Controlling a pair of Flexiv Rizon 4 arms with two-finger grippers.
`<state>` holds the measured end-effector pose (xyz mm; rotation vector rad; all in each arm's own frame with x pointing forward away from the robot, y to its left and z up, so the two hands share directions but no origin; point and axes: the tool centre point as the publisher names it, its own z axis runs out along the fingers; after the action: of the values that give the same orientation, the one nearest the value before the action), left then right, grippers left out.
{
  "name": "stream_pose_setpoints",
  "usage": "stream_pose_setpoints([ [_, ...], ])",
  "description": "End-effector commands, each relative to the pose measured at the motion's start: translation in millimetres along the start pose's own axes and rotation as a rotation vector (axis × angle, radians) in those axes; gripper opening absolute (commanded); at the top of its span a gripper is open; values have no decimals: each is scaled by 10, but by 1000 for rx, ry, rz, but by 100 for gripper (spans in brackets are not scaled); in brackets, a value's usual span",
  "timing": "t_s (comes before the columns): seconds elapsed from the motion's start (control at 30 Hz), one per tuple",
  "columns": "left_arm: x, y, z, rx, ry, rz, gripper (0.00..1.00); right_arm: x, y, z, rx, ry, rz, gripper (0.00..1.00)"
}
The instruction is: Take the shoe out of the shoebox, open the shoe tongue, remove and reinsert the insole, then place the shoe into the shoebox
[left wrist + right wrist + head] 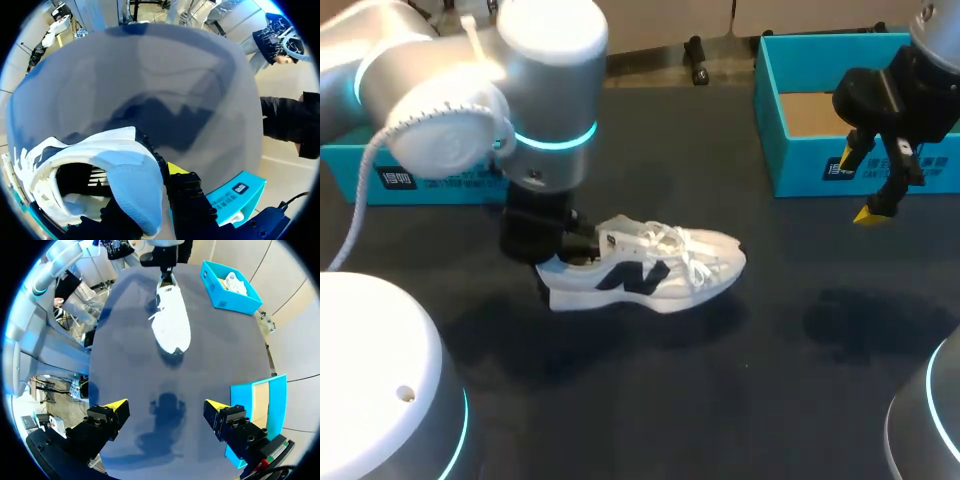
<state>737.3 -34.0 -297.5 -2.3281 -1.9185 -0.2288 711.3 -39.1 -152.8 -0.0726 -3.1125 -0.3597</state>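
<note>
The left gripper [555, 262] pinches the shoe [650, 268] at its heel; steady it there. The right gripper [166, 410], wide open, should take the tongue [640, 240] from above.

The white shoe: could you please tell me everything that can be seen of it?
The shoe is a white sneaker with a dark side mark, white laces and a white sole. It is held upright above the dark table, outside the teal shoebox, with its toe toward the robot's right. The left gripper pinches its heel wall; nothing else touches it.
</note>
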Motion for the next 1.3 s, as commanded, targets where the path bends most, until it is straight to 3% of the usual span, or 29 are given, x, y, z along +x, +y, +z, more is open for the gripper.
stream_pose_setpoints([
  [0.03,-120,3,198,-12,1,12,0,-15,8,8,3,2,1,100],
  [0.57,-335,-30,664,-31,24,7,0,-15,8,8,3,2,1,100],
  [0.97,-372,-24,813,-28,43,14,0,-15,8,8,3,2,1,100],
  [1.1,-384,-28,847,-24,47,22,13,-15,8,8,3,2,1,100],
  [1.23,-390,-24,882,-23,50,28,14,-15,8,8,3,2,1,100],
  [1.3,-385,-29,881,-22,51,28,23,-15,8,8,3,2,1,100],
])
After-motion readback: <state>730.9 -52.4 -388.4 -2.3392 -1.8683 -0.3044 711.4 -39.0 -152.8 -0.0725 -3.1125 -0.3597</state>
